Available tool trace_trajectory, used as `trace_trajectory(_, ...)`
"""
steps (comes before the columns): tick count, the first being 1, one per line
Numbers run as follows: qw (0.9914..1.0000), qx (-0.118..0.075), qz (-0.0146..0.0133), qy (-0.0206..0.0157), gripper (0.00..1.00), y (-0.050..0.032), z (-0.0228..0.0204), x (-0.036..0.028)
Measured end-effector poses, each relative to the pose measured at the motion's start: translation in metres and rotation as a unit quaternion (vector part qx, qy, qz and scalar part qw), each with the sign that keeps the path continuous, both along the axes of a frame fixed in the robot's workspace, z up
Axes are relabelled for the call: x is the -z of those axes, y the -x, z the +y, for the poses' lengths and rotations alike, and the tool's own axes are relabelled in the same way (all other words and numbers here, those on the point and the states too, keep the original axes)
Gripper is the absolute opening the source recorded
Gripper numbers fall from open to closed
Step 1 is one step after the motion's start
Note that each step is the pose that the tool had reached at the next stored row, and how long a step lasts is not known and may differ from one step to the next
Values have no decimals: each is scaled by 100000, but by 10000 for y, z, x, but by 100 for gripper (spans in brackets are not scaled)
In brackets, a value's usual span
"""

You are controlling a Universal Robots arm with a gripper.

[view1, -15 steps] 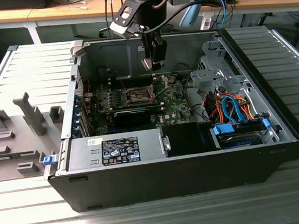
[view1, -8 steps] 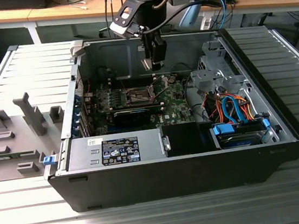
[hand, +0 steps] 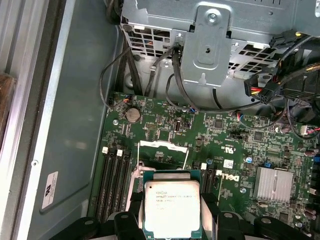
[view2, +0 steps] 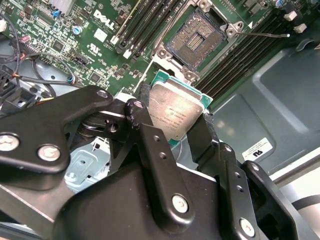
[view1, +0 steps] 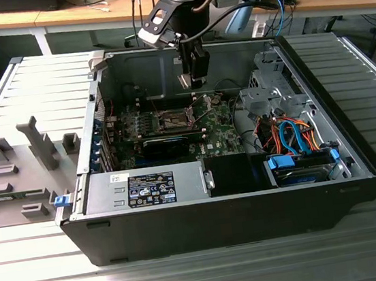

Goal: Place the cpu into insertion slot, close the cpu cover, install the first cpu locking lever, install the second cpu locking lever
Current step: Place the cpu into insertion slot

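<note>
Black metal fingers (view2: pixel 142 120) of the pincer (view2: pixel 175 117) clamp the cpu (view2: pixel 176 111) by two opposite edges. The chip sits squarely between the tips, and its pale silver face shows in both wrist views. In the first wrist view the pincer (hand: pixel 171 212) carries the cpu (hand: pixel 171 205) over the green motherboard (hand: pixel 225 130), not touching it. In the second wrist view the insertion slot (view2: pixel 196 40) lies just beyond the chip, its dark centre uncovered and nothing seated in it. The cpu cover (hand: pixel 163 146) stands raised at the slot's edge. In the exterior view the pincer (view1: pixel 192 75) hangs inside the open computer case (view1: pixel 238 216), above the insertion slot (view1: pixel 174 119) and apart from the board.
</note>
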State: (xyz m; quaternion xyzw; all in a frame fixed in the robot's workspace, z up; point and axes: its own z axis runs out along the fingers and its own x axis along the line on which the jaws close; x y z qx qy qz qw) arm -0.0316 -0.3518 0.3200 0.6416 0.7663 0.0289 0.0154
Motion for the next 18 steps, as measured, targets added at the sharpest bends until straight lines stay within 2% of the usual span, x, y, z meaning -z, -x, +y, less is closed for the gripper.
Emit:
trace_trajectory(3,100000,6,42,3,55,0,0,11)
trace_trajectory(7,99990,0,1448,50,55,0,0,18)
trace_trajectory(9,99981,-2,1967,72,55,0,0,22)
trace_trajectory(13,99972,2,2345,85,55,0,0,26)
trace_trajectory(18,99972,0,2347,82,55,0,0,37)
